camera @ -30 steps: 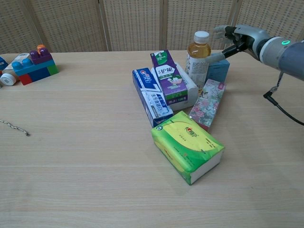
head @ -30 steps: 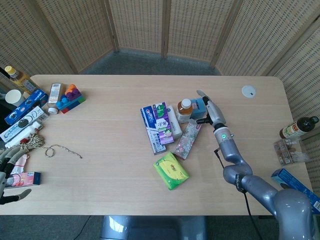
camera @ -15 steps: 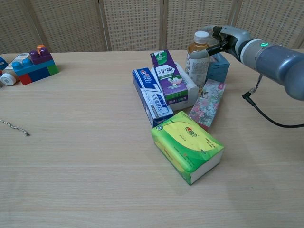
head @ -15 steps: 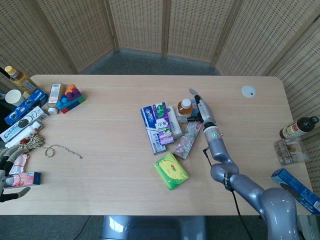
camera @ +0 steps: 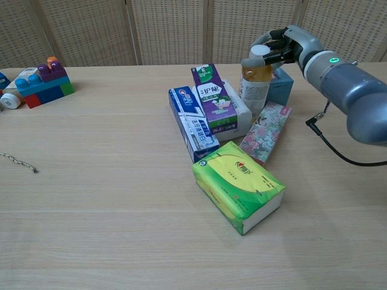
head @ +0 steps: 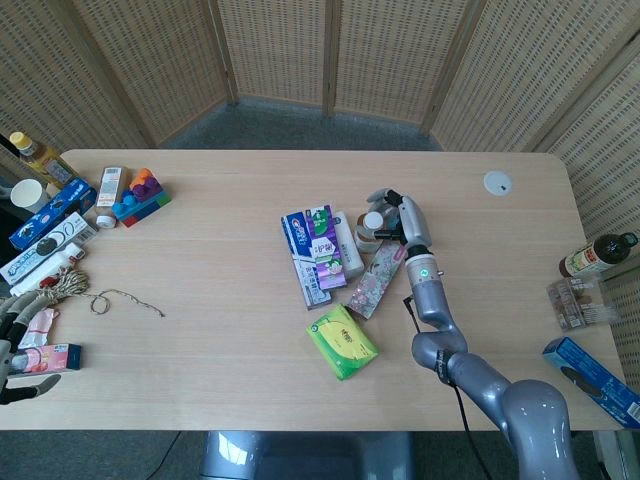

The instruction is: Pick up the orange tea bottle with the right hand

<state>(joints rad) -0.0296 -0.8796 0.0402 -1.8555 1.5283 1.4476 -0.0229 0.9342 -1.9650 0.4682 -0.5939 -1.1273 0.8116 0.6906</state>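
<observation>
The right hand (camera: 279, 46) wraps its fingers around the neck and white cap of the orange tea bottle (camera: 254, 81), which stands upright on the worktop (camera: 109, 181). Just below the hand lies a floral packet (camera: 264, 132); to its left a purple carton (camera: 214, 102) leans on a white box (head: 347, 245). The left hand (head: 17, 345) rests released, well apart, at the worktop's edge.

Orange tea bottle (camera: 256, 84) neck hidden by right hand (camera: 284, 45) fingers; left hand (head: 15, 352) edge-cropped.
</observation>
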